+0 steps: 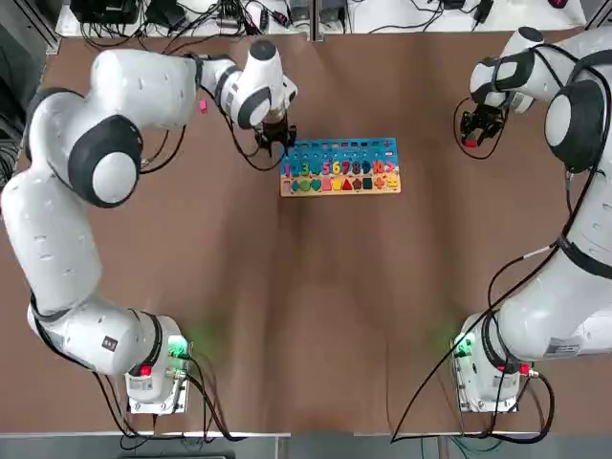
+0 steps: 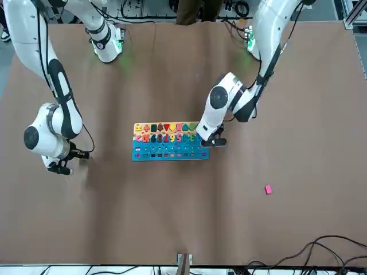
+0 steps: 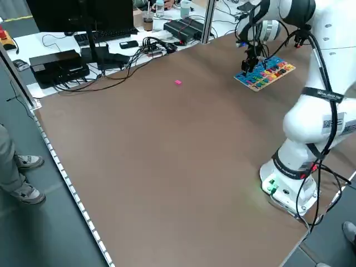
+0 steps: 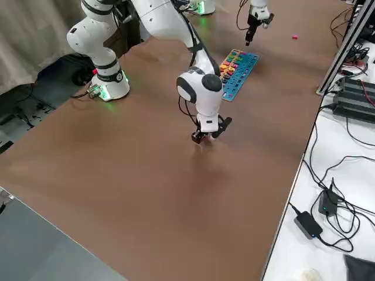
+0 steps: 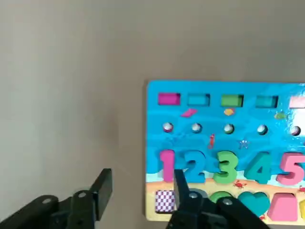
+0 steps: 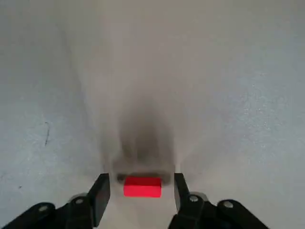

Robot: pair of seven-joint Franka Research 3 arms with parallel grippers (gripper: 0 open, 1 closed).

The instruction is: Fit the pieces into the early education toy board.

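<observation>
The early education toy board (image 1: 339, 167) lies flat at the table's far middle, with a blue half, coloured numbers and a tan strip of shapes. My left gripper (image 1: 275, 140) hangs at the board's left end. In the left wrist view it is open (image 5: 143, 187) and holds nothing, with one finger over the board (image 5: 224, 143) corner. My right gripper (image 1: 478, 129) is low over the table at the far right. Its fingers (image 6: 100, 193) straddle an orange-red piece (image 6: 142, 186), with a small gap on each side. A pink piece (image 1: 202, 105) lies alone at the far left.
The pink piece (image 2: 268, 189) lies on bare brown tabletop well away from the board (image 2: 170, 142). Cables, a monitor and boxes (image 3: 61, 64) crowd the bench past the table's far edge. A person's feet (image 3: 25, 178) show beside the table.
</observation>
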